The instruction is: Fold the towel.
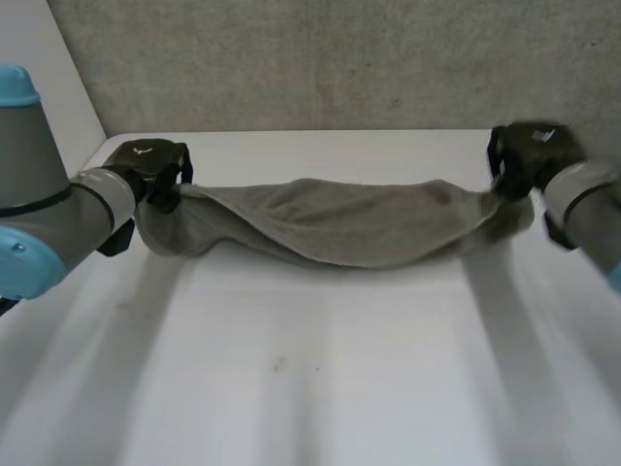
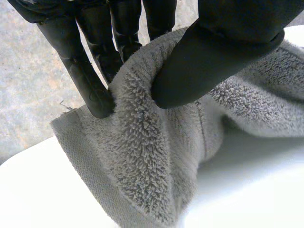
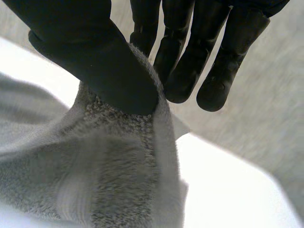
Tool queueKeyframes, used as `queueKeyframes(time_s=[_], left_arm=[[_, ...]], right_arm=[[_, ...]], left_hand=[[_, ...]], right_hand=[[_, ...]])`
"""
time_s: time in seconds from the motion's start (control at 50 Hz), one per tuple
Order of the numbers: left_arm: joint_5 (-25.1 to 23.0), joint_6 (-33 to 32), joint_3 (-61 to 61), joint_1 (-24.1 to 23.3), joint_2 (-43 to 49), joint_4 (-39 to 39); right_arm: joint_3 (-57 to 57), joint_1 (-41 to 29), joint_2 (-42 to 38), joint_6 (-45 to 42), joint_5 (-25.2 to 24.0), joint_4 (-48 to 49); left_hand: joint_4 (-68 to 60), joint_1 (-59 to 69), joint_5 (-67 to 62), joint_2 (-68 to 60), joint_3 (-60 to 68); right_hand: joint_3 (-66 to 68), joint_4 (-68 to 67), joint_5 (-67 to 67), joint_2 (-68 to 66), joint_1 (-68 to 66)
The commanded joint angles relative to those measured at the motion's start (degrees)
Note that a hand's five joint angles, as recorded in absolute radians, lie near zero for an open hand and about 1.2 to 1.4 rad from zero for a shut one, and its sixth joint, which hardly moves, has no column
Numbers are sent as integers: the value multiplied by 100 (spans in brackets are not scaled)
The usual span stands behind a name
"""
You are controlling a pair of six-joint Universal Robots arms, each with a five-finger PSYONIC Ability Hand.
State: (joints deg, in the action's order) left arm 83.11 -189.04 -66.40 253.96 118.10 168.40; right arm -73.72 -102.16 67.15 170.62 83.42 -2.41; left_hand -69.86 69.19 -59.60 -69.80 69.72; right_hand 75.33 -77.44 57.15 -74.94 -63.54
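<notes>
Across the far part of the white table [image 1: 320, 388], the grey towel [image 1: 340, 223] hangs as a slack band between the two hands. Its long axis runs from side to side, roughly parallel to the table's far edge. The left hand [image 1: 150, 167] grips one end and the right hand [image 1: 529, 155] the other, so neither is nearer: each has the cloth directly under its palm, with the bulk lying inward toward the other hand.

Left wrist view: the thumb [image 2: 209, 61] presses a bunched ridge of pile against the fingers [image 2: 90, 80], which stand behind the cloth, clamping it close to a hemmed corner. Right wrist view: the same pinch, with thumb [image 3: 104, 61] in front, fingers [image 3: 185, 61] behind, and the hem emerging between them.

The middle of the towel sags lowest and is partly doubled over on itself. It appears to hang above the table, though contact cannot be ruled out from the head view.

Both hands sit near the far edge, with a grey wall [image 1: 340, 58] beyond, so room on that side is small. Toward the robot the table is broad and bare, and judged from this layout, that is the side on which the cloth could be laid flat or its ends brought together. The left end also lies close to the table's side edge.
</notes>
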Motion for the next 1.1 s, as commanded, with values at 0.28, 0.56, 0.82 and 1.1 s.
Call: queueKeyframes(time_s=[0.28,0.56,0.82,1.1], left_arm=[[-49,-995,-681,374,-2063,-1556],[-418,-1196,-1314,418,-2013,-1399],[-339,-1830,869,295,483,-1178],[-356,-286,4891,127,1084,157]], right_arm=[[-37,741,2188,-416,-62,-1755],[-344,909,1427,-1091,-599,-2352],[1058,479,-588,-1216,-46,-1458],[2082,346,86,279,245,1584]], left_hand=[[-1014,1081,-1040,-1020,1028],[-1014,1081,-1040,-1020,1028],[-1014,1081,-1040,-1020,1028],[-1014,1081,-1040,-1020,1028]], right_hand=[[467,-256,1285,-506,-1646],[467,-256,1285,-506,-1646],[467,-256,1285,-506,-1646],[467,-256,1285,-506,-1646]])
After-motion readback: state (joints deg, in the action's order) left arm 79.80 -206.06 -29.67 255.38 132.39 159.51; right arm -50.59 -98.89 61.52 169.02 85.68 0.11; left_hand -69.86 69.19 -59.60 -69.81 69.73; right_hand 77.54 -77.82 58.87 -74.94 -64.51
